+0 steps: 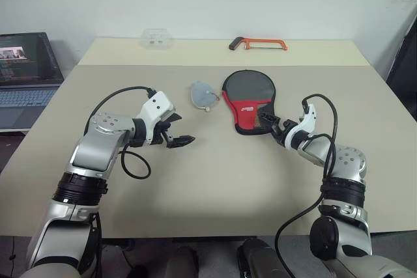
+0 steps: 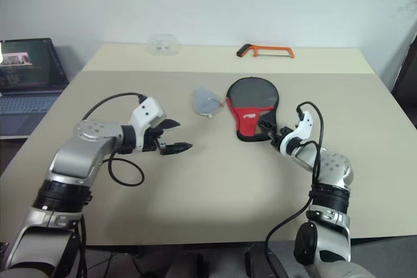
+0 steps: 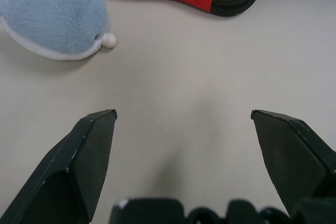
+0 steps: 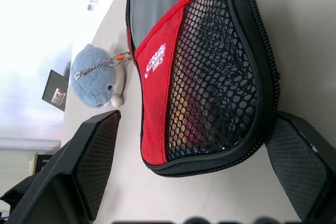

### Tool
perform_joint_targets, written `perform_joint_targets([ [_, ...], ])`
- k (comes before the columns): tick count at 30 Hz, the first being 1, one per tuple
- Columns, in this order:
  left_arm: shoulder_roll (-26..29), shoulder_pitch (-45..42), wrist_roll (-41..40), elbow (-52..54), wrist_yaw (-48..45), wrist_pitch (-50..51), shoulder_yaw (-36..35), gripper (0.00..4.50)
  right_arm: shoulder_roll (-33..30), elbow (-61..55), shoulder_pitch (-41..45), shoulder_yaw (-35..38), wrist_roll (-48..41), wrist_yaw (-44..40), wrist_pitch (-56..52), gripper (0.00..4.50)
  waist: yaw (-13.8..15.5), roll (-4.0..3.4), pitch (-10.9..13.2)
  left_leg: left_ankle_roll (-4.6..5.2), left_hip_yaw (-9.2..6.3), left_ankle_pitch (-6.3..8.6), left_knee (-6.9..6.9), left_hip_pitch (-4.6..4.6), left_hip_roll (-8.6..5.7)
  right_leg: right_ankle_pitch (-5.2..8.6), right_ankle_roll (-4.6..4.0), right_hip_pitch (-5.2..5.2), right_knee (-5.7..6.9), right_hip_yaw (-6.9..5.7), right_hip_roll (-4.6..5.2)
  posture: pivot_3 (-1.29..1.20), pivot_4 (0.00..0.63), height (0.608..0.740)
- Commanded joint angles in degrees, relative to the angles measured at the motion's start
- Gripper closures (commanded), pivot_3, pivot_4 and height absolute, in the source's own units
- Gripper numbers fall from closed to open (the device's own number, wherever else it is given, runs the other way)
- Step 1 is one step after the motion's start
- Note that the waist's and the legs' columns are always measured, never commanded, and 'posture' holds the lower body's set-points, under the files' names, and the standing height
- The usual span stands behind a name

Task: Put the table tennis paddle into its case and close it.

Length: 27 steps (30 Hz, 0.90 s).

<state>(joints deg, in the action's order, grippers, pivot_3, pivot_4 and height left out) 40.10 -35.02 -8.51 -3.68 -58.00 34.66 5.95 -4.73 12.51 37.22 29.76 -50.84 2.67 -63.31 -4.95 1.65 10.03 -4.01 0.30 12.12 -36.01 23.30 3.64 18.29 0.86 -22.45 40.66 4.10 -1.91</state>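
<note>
Beige surface (image 1: pixel 215 180) carries the case (image 1: pixel 247 103); right hand (image 1: pixel 272 126), spread wide, straddles its near end and should pinch squarely; left hand (image 1: pixel 174 131) hovers open.

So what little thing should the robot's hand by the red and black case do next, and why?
Probably ease the right gripper forward and close on the narrow end of the case. Its open jaws already stand on either side of that end without touching it. The left gripper hovers open over bare table, near the light-blue plush toy.
</note>
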Motion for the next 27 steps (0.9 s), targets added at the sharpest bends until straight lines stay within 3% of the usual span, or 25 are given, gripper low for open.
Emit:
perform_joint_targets([
  [1, 0.6, -0.6, -0.6, 2.2, 0.4, -0.6, -0.8, 0.02, 1.2, -0.2, 1.2, -1.6, -0.6, -0.2, -0.3, 0.0, 0.0, 0.0, 0.0, 0.0, 0.0, 0.0, 0.01, 0.0, 0.0, 0.0, 0.0, 0.0, 0.0, 0.0, 0.0, 0.0, 0.15, 0.74],
  [5, 0.3, -1.0, -0.5, 1.8, 0.6, -1.0, -0.4, 0.02, 1.3, 3.0, 2.3, -1.8, 1.0, -0.9, 2.0, 0.0, -0.1, 0.0, 0.0, 0.0, 0.01, 0.0, 0.01, 0.0, 0.0, 0.0, 0.0, -0.01, 0.0, 0.01, 0.0, 0.0, 0.15, 0.74],
  [8, 0.2, -1.4, -0.4, 1.4, 0.6, -1.4, -0.2, 0.0, 1.2, 6.0, 3.0, -2.2, 2.8, -1.3, 4.5, 0.6, -0.1, 0.0, 0.0, 0.0, 0.02, 0.0, 0.01, -0.01, 0.0, 0.0, 0.01, -0.01, 0.01, 0.02, 0.0, 0.0, 0.15, 0.74],
  [19, 0.2, -1.6, -0.3, 0.7, 1.0, -2.5, 0.2, 0.0, 0.3, 7.3, 2.1, -1.7, 4.0, -0.2, 6.1, 4.37, -0.1, 0.11, -0.1, 0.0, 0.01, 0.0, 0.01, -0.02, 0.0, 0.01, 0.02, 0.02, -0.01, 0.01, 0.01, 0.0, 0.15, 0.74],
  [27, 0.1, -2.1, -0.1, -0.7, 0.8, -3.7, 0.8, 0.0, -1.6, -3.6, -6.5, -3.9, -0.8, -0.1, -8.4, 4.5, 0.9, 0.13, -0.1, 0.01, -0.17, 0.01, 0.2, 0.15, 0.0, 0.0, -0.01, 0.04, -0.41, -0.19, 0.04, 0.0, 0.15, 0.74],
])
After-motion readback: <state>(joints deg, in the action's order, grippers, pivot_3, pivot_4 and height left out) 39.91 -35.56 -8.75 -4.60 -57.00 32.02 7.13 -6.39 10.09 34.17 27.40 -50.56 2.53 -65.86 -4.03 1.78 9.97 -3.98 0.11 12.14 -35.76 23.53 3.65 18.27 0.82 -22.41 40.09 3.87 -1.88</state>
